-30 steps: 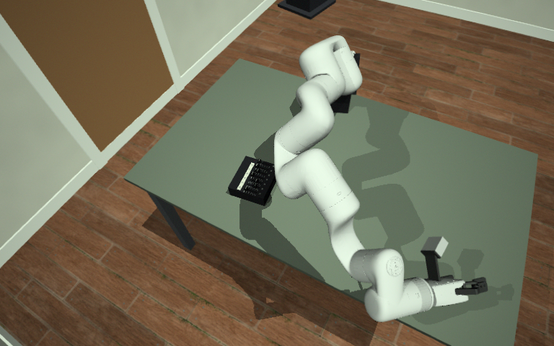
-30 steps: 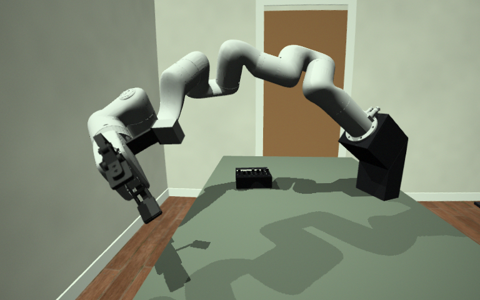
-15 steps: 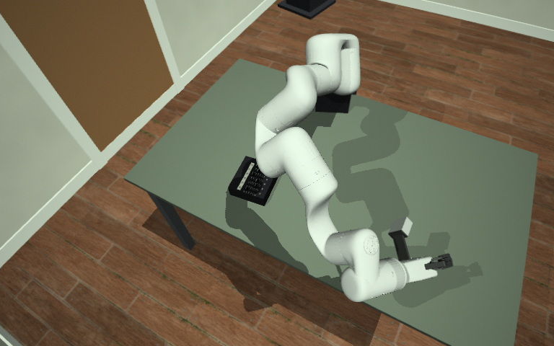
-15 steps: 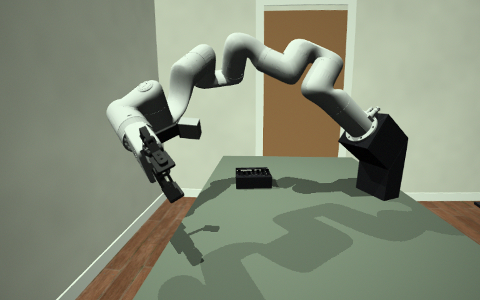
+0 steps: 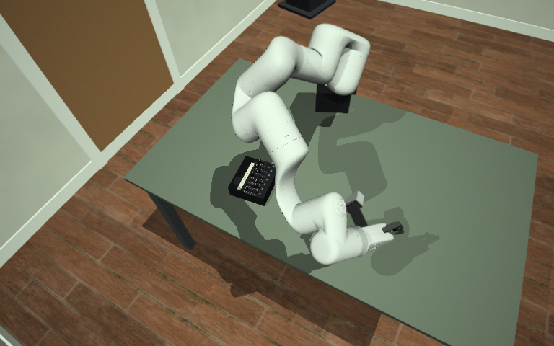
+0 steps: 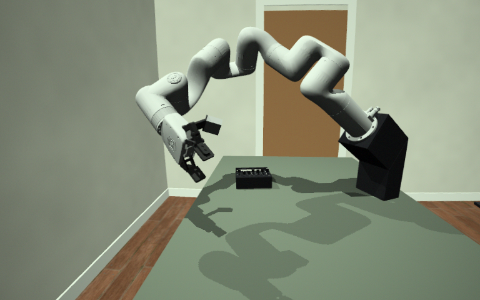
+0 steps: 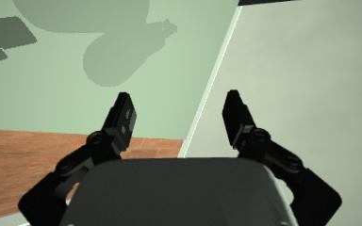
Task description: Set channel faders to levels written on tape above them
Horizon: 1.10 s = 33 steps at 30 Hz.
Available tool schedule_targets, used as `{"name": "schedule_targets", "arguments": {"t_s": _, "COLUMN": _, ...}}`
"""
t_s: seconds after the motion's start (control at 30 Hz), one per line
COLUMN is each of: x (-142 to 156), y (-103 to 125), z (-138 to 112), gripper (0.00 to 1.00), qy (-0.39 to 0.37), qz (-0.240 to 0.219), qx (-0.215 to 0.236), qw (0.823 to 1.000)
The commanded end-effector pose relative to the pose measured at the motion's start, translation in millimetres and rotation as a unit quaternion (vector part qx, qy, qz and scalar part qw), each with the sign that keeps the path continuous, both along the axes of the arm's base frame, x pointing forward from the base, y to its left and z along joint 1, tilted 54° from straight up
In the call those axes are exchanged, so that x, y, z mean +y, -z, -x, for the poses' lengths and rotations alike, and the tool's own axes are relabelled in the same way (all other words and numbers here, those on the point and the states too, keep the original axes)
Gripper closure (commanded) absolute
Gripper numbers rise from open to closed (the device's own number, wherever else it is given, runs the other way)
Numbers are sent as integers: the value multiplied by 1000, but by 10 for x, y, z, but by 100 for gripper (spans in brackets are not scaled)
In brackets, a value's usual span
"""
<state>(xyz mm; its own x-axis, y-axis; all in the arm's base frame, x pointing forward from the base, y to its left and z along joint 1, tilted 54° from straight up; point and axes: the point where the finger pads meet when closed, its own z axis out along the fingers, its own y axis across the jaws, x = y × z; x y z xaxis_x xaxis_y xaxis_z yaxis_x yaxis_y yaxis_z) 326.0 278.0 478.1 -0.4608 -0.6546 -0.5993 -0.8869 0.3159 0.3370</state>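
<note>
The claw (image 6: 197,162) hangs in the air over the tabletop (image 6: 309,237) near one long edge, spread fully wide with nothing between its fingers. The lighting desk (image 5: 252,181) stands on the tabletop well apart from it, towards the end by the door (image 6: 294,111).

- One desk (image 5: 252,181) on the worktop (image 5: 443,205).
- One arm (image 5: 288,163), on one black pedestal (image 6: 382,155).
- One hand (image 6: 197,160), with two fingers, spread wide with nothing between them.
- One door (image 6: 302,122).
- Faders too small to count.
</note>
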Motion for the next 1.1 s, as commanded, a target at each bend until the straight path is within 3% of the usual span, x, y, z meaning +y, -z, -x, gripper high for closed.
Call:
{"name": "schedule_targets", "arguments": {"t_s": 0.0, "x": -476, "y": 259, "z": -12, "gripper": 0, "qy": 7, "qz": 12, "qx": -61, "qw": 998}}
{"name": "schedule_targets", "arguments": {"t_s": 0.03, "x": -476, "y": 259, "z": -12, "gripper": 0, "qy": 7, "qz": 12, "qx": -61, "qw": 998}}
{"name": "schedule_targets", "arguments": {"t_s": 0.07, "x": -814, "y": 461, "z": -41, "gripper": 0, "qy": 5, "qz": 32, "qx": -100, "qw": 994}}
{"name": "schedule_targets", "arguments": {"t_s": 0.2, "x": -814, "y": 461, "z": -41, "gripper": 0, "qy": 5, "qz": 32, "qx": -100, "qw": 994}}
{"name": "schedule_targets", "arguments": {"t_s": 0.23, "x": -1154, "y": 661, "z": -69, "gripper": 0, "qy": 2, "qz": 53, "qx": -140, "qw": 989}}
{"name": "schedule_targets", "arguments": {"t_s": 0.3, "x": -1154, "y": 661, "z": -69, "gripper": 0, "qy": 2, "qz": 53, "qx": -140, "qw": 989}}
{"name": "schedule_targets", "arguments": {"t_s": 0.33, "x": -1442, "y": 832, "z": -96, "gripper": 0, "qy": 0, "qz": 75, "qx": -180, "qw": 981}}
{"name": "schedule_targets", "arguments": {"t_s": 0.43, "x": -1490, "y": 860, "z": -94, "gripper": 0, "qy": 0, "qz": 75, "qx": -180, "qw": 981}}
{"name": "schedule_targets", "arguments": {"t_s": 0.47, "x": -1814, "y": 1049, "z": -126, "gripper": 0, "qy": -3, "qz": 94, "qx": -218, "qw": 971}}
{"name": "schedule_targets", "arguments": {"t_s": 0.53, "x": -1814, "y": 1049, "z": -126, "gripper": 0, "qy": -3, "qz": 94, "qx": -218, "qw": 971}}
{"name": "schedule_targets", "arguments": {"t_s": 0.57, "x": -2097, "y": 1215, "z": -155, "gripper": 0, "qy": -5, "qz": 113, "qx": -252, "qw": 961}}
{"name": "schedule_targets", "arguments": {"t_s": 0.63, "x": -2117, "y": 1227, "z": -154, "gripper": 0, "qy": -5, "qz": 113, "qx": -252, "qw": 961}}
{"name": "schedule_targets", "arguments": {"t_s": 0.67, "x": -2385, "y": 1385, "z": -175, "gripper": 0, "qy": -7, "qz": 130, "qx": -284, "qw": 950}}
{"name": "schedule_targets", "arguments": {"t_s": 0.77, "x": -2392, "y": 1389, "z": -174, "gripper": 0, "qy": -7, "qz": 130, "qx": -284, "qw": 950}}
{"name": "schedule_targets", "arguments": {"t_s": 0.8, "x": -2641, "y": 1535, "z": -198, "gripper": 0, "qy": -8, "qz": 145, "qx": -312, "qw": 939}}
{"name": "schedule_targets", "arguments": {"t_s": 0.83, "x": -2641, "y": 1535, "z": -198, "gripper": 0, "qy": -8, "qz": 145, "qx": -312, "qw": 939}}
{"name": "schedule_targets", "arguments": {"t_s": 0.87, "x": -2865, "y": 1667, "z": -217, "gripper": 0, "qy": -10, "qz": 158, "qx": -337, "qw": 928}}
{"name": "schedule_targets", "arguments": {"t_s": 0.93, "x": -2865, "y": 1667, "z": -217, "gripper": 0, "qy": -10, "qz": 158, "qx": -337, "qw": 928}}
{"name": "schedule_targets", "arguments": {"t_s": 0.97, "x": -3068, "y": 1786, "z": -234, "gripper": 0, "qy": -11, "qz": 170, "qx": -359, "qw": 918}}
{"name": "schedule_targets", "arguments": {"t_s": 1.07, "x": -3250, "y": 1893, "z": -248, "gripper": 0, "qy": -13, "qz": 181, "qx": -379, "qw": 907}}
